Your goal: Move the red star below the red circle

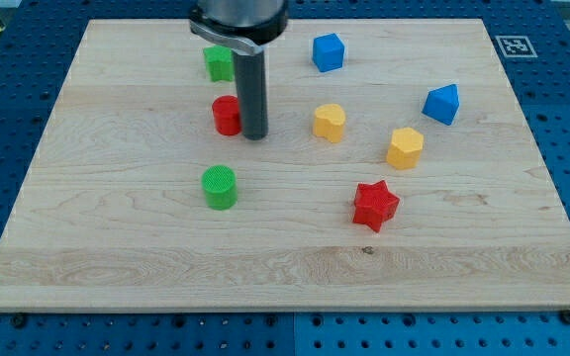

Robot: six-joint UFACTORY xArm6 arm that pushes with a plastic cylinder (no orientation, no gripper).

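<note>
The red star point(376, 205) lies on the wooden board point(117, 247) right of centre, toward the view's bottom. The red circle point(227, 115) stands left of centre, in the upper half. My tip point(254, 136) rests on the board just right of the red circle, close to it or touching it. The red star is far to the right of and below my tip. The rod rises from the tip to the dark mount at the view's top.
A green circle point(220, 187) sits below the red circle. A green block point(218, 62) is partly hidden behind the rod's mount. Two yellow blocks point(330, 122) point(405, 147) and two blue blocks point(328, 51) point(442, 104) lie to the right.
</note>
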